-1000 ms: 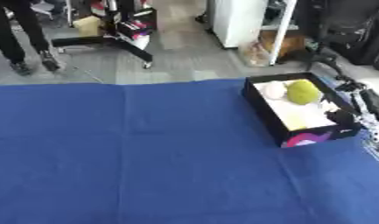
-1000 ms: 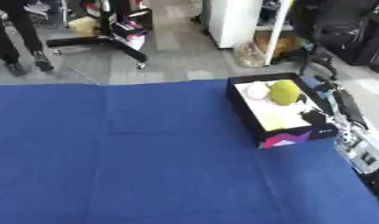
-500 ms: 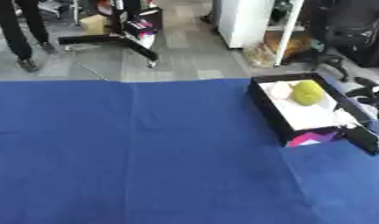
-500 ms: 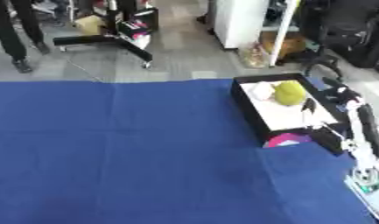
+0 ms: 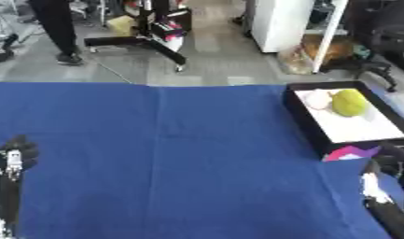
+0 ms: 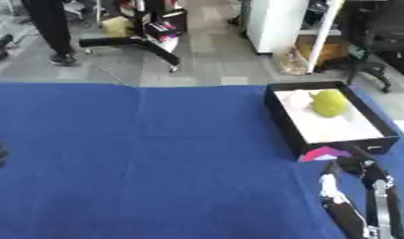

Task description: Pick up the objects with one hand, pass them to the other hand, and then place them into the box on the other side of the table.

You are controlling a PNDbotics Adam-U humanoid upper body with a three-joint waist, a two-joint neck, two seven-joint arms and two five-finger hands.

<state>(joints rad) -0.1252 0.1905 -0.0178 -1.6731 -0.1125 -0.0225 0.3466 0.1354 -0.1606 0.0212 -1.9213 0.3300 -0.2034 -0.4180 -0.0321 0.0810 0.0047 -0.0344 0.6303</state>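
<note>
A black box [image 6: 282, 115] with a white floor stands at the table's right edge. Inside it lie a yellow-green round fruit [image 6: 329, 102] and a pale pinkish object [image 6: 297, 99] beside it. A pink and purple patch [image 6: 325, 153] shows at the box's near corner. My right hand [image 6: 378, 184] is low in the right corner, just in front of the box, fingers pointing forward and holding nothing. My left hand [image 5: 12, 158] rises at the lower left edge, fingers forward and empty. No loose object lies on the blue cloth.
The blue cloth [image 5: 172, 163] covers the whole table. Beyond the far edge is grey floor with a black wheeled stand [image 5: 148, 39], a white cabinet [image 5: 278, 23] and a person's legs [image 5: 54, 28] at the far left.
My right hand has moved from beside the box to the lower right corner. My left hand has come into view at the lower left. The camera has shifted, so the box sits further right.
</note>
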